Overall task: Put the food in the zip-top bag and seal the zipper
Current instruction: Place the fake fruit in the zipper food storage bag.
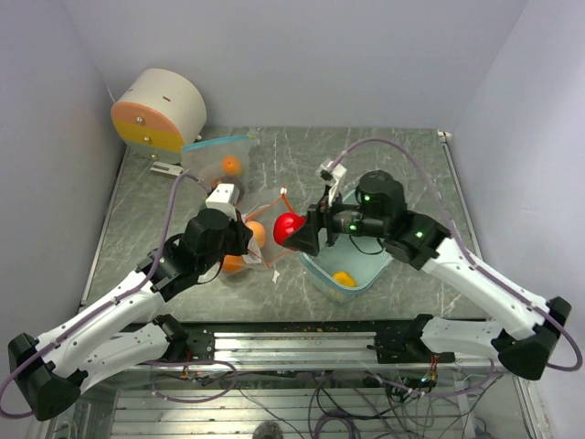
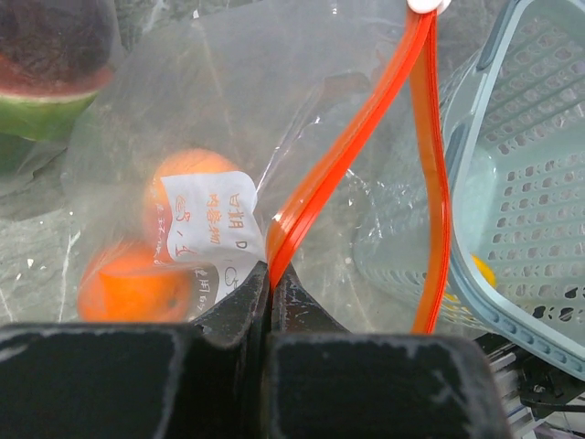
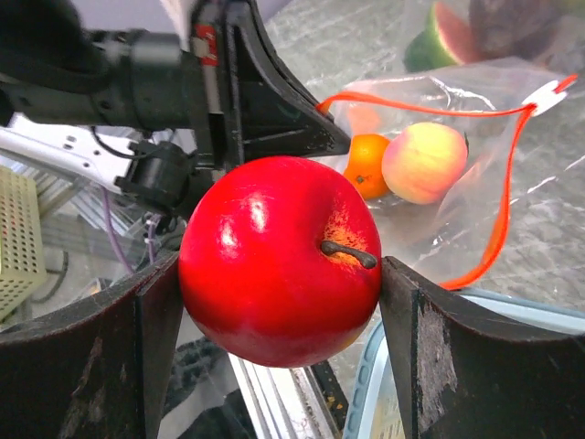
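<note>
My right gripper [image 1: 297, 233] is shut on a glossy red apple [image 1: 289, 227], held in the air just right of the bag's mouth; its fingers flank the apple [image 3: 274, 256] in the right wrist view. My left gripper [image 1: 249, 240] is shut on the orange zipper edge [image 2: 347, 146] of the clear zip-top bag [image 1: 265, 240], holding the mouth open. Inside the bag lie an orange [image 3: 366, 163], a peach [image 3: 423, 162] and another orange fruit [image 2: 128, 288]. A yellow fruit [image 1: 344, 278] lies in the teal tub [image 1: 361, 273].
A second clear bag [image 1: 212, 151] with an orange fruit [image 1: 230, 165] and a watermelon piece [image 3: 448, 37] lies behind. A round beige and orange drum [image 1: 160, 112] stands at the back left. The teal tub sits directly under my right wrist.
</note>
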{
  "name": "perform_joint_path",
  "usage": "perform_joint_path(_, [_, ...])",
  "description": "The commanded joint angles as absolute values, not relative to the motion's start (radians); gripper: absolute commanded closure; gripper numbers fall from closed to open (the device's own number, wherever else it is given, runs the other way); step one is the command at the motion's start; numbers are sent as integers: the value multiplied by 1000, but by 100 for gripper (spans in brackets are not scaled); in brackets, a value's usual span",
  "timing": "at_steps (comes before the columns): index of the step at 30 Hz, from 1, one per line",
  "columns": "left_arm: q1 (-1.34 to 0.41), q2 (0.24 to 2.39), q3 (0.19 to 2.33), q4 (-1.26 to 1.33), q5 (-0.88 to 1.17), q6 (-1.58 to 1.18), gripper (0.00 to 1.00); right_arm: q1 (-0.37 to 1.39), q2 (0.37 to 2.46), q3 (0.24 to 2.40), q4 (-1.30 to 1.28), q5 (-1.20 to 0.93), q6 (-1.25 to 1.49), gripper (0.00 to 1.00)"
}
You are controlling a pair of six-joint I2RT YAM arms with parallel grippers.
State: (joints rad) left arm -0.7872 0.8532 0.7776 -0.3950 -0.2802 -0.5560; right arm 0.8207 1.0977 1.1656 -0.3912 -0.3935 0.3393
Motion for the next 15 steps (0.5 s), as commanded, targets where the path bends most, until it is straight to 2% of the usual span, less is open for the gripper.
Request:
perform_joint_path(1, [-784, 846, 815, -350, -254, -551, 93, 848, 1173, 1121, -274, -373, 311, 71])
perform_joint_path(4, [-783, 829, 811, -370, -266, -553, 93, 855, 1218, 1105, -245, -261, 307, 66])
perform_joint_path(7, [-784, 814, 813, -388, -275, -555, 93, 860, 1270, 1116, -240, -194, 300, 53])
perform_joint_path(11, [-784, 802, 809, -395, -280, -558, 93, 865, 1288, 1120, -201, -155, 298, 22])
perform_joint_path(15, [-782, 797, 804, -394, -273, -562, 93, 870, 1300, 1127, -183, -150, 300, 4])
